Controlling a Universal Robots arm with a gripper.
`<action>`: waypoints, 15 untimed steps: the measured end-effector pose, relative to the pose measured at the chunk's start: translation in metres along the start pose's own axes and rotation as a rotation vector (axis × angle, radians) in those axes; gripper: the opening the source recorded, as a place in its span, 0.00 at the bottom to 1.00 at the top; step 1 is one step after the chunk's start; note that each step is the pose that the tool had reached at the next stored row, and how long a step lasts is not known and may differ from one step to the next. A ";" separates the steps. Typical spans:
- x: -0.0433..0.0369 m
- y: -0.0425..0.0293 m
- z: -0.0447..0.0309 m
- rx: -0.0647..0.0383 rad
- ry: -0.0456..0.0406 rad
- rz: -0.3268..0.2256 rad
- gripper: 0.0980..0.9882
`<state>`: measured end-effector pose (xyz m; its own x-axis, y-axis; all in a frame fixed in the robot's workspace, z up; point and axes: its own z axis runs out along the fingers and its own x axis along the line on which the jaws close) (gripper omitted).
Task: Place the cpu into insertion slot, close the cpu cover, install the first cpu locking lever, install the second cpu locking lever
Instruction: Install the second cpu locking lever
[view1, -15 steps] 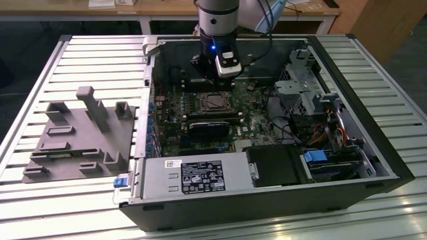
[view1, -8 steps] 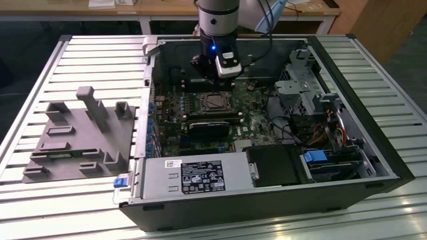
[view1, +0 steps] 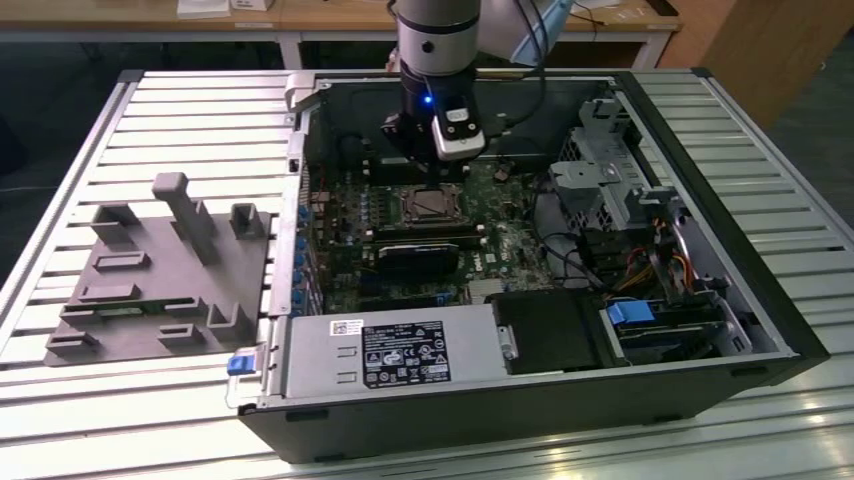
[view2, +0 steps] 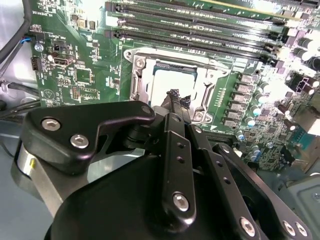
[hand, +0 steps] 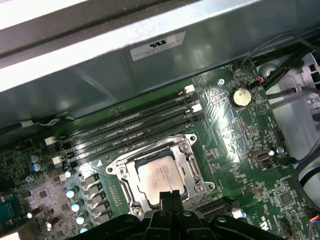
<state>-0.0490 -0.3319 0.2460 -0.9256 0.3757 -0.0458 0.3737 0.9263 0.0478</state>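
Robotics lab or test workshop, not a home. Evidence:
- Industrial arm (view1: 434, 40) hangs its gripper (view1: 435, 172) inside an open desktop computer case (view1: 747, 300) laid on its side.
- Straight below the gripper: bare green motherboard (hand: 230, 150), no covers fitted.
- Case sits on a slatted aluminium table (view1: 160, 100) of the profile-rail kind used for rigs.
- Well off to one side of the gripper, at the exterior view's left: grey moulded fixture tray (view1: 147, 270) with upright holders.
- Beyond the gripper, behind the arm: pale wooden workbench (view1: 334, 15) on white legs, with loose items on top.
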 end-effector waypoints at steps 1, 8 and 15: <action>-0.0003 -0.0007 0.0000 0.000 0.0000 -0.001 0.00; -0.0020 -0.0049 -0.0001 0.000 0.0001 -0.002 0.00; -0.0042 -0.0103 -0.0003 0.000 0.0001 -0.002 0.00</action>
<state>-0.0490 -0.3430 0.2460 -0.9264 0.3737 -0.0458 0.3716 0.9272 0.0478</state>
